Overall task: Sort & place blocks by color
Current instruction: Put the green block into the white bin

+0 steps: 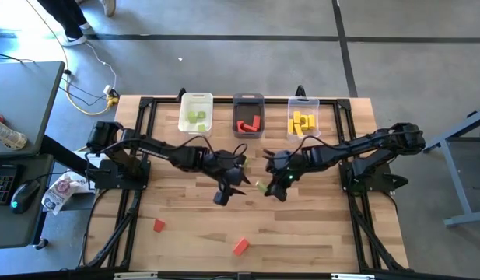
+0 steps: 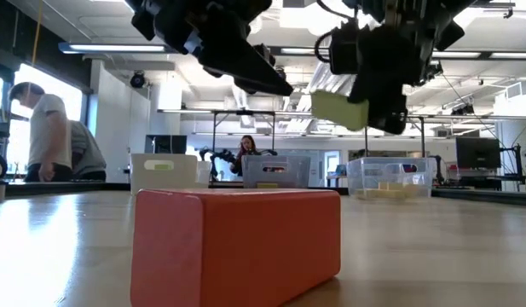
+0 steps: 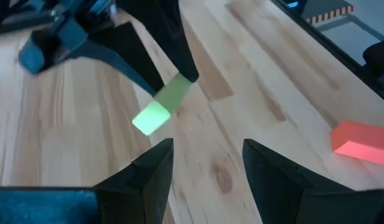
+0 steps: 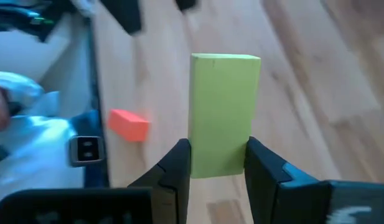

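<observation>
A light green bar [image 4: 223, 112] hangs above the middle of the table, with my right gripper [image 4: 218, 155] shut on it. In the high view that gripper [image 1: 271, 185] comes in from the right. My left gripper [image 1: 230, 189] hovers open just to its left with nothing between its fingers [image 3: 155, 171]; the left wrist view looks at the held bar [image 3: 160, 109]. Two red blocks [image 1: 159, 225] [image 1: 240, 246] lie flat near the front edge. The white bin [image 1: 196, 113] holds green blocks, the dark grey bin [image 1: 248, 115] red ones, the clear bin [image 1: 303, 117] yellow ones. My right gripper pinches the green bar's two long sides [image 4: 198, 163] between its two fingers, at the end nearest the wrist. The bar runs along the fingers and sticks out well past them. The fingers slant down from the table's right. The bar [image 2: 339, 109] is lifted clear of the table.
The three bins stand in a row at the table's far edge. One red block [image 2: 237, 243] fills the foreground of the low view. Bare wood lies between the grippers and the front edge. People stand in the room beyond the table.
</observation>
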Controlling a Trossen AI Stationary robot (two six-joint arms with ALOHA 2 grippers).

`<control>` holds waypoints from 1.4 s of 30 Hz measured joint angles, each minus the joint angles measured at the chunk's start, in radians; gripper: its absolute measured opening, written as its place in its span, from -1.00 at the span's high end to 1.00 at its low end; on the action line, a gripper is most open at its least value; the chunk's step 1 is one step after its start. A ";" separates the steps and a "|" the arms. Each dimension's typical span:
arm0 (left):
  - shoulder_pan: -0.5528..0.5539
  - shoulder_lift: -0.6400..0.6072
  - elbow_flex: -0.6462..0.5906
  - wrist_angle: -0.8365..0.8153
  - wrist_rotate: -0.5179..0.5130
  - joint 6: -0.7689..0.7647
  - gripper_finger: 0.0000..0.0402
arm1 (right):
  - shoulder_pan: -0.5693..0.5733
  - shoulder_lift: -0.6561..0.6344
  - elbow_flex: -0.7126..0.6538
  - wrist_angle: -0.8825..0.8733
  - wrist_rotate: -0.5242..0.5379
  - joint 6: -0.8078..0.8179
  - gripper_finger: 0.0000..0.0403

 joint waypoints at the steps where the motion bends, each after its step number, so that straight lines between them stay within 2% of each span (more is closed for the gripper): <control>1: -0.005 0.000 0.000 0.005 0.000 0.012 0.11 | 0.000 0.000 0.000 0.020 -0.019 -0.003 0.56; 6: -0.025 0.000 0.000 0.038 -0.007 0.044 0.11 | 0.000 -0.001 0.000 0.089 -0.094 -0.022 0.56; 12: -0.044 0.000 0.000 0.051 -0.093 0.044 0.11 | 0.000 -0.001 0.000 0.103 -0.146 -0.020 0.56; 20: -0.059 0.000 0.000 0.124 -0.102 0.044 0.11 | 0.000 -0.001 0.000 0.199 -0.203 -0.028 0.56; 27: -0.075 0.000 0.000 0.176 -0.101 0.044 0.11 | -0.001 -0.001 0.001 0.296 -0.221 -0.054 0.55; 36: -0.099 0.000 0.000 0.204 -0.053 0.084 0.12 | 0.000 -0.002 0.002 0.309 -0.228 -0.054 0.55; 42: -0.101 0.000 0.000 0.212 -0.053 0.105 0.26 | 0.000 -0.002 0.002 0.310 -0.228 -0.057 0.55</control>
